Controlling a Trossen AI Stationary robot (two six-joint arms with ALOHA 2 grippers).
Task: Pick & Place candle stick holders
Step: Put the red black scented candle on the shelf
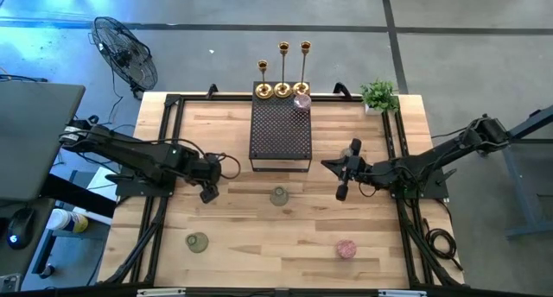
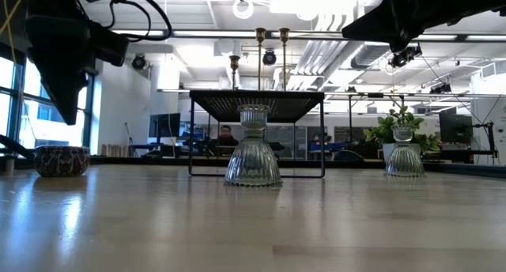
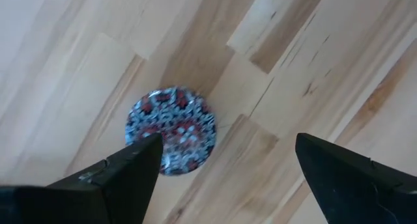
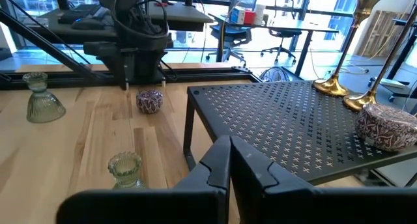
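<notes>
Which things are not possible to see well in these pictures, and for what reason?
- Patterned cup, left wrist view: blurred, one edge behind the open left gripper's finger.
- Gold candlesticks, right wrist view: one top cut by the picture's edge.
- Right gripper, right wrist view: shut; it hides the table below.

Below my open left fingers (image 3: pixel 137 175): small patterned cup (image 3: pixel 172 130), red-blue-white, upright on the wood, untouched. Ahead of my shut right fingers (image 4: pixel 225 162): 3 gold candlesticks (image 1: pixel 282 71) upright at the stand's far edge, 1 shorter, w/ a pink cup (image 4: pixel 388 127) beside their bases. Pale green ribbed cup (image 1: pixel 278 196) betw. my two sets of fingers. Another green one (image 1: pixel 197 242) and a pink one (image 1: pixel 346 249) nearer the front.
</notes>
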